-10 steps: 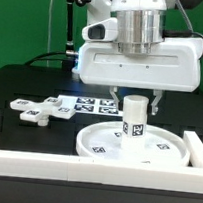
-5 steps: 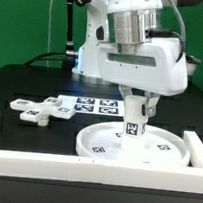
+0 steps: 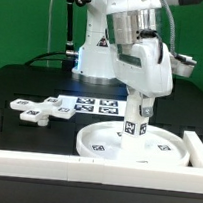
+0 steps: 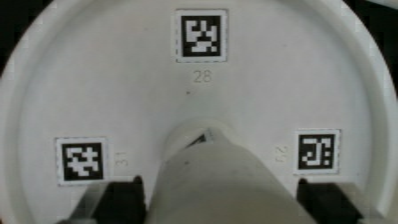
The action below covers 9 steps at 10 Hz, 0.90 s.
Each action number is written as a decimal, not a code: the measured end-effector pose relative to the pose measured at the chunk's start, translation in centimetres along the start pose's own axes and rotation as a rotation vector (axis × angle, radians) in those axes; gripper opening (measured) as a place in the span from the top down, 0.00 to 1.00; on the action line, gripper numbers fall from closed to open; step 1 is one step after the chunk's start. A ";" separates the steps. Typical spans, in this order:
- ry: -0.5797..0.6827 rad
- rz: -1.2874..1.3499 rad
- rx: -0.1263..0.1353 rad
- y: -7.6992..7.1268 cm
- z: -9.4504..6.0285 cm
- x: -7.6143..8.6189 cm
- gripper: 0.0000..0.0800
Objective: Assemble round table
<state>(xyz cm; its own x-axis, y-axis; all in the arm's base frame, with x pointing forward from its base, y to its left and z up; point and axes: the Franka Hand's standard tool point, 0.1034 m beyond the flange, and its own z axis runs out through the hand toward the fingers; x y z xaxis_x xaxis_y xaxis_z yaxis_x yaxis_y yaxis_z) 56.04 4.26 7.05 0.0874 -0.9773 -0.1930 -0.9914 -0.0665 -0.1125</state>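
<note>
Exterior view: the black table (image 3: 21, 82) carries everything, with a white rail bar (image 3: 43, 164) along its near edge. Just behind the bar lies the round disc (image 3: 165, 148), rim up. The marker board (image 3: 89, 104) is behind it, and the cross-shaped foot (image 3: 43, 109) lies loose, well apart toward the exterior view's left. The leg (image 3: 136, 121) stands upright at the disc's centre.

Over the last second the wrist has swung from square-on to clearly angled, while the leg has kept its place and stayed upright. That looks like a twist about the leg's axis, probably threading it into the disc. If so, the leg joint is under way and the foot is not yet fitted.

The gripper (image 3: 138, 105) pinches the leg near its top, opened only as wide as the leg. In the wrist view both dark fingers (image 4: 121, 200) press its sides, and the disc's tags show beyond it.
</note>
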 end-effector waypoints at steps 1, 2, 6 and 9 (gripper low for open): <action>-0.016 0.146 0.029 0.0 0.0 0.3 0.48; -0.031 0.267 0.038 0.0 0.0 0.2 0.48; -0.073 0.596 0.109 -0.1 0.0 0.4 0.48; -0.075 0.529 0.076 0.0 0.2 -0.1 0.28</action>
<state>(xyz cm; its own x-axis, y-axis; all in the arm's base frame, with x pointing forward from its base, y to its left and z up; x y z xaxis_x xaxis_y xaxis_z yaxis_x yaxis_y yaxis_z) 56.01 4.43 6.91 -0.4125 -0.8560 -0.3115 -0.8924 0.4484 -0.0504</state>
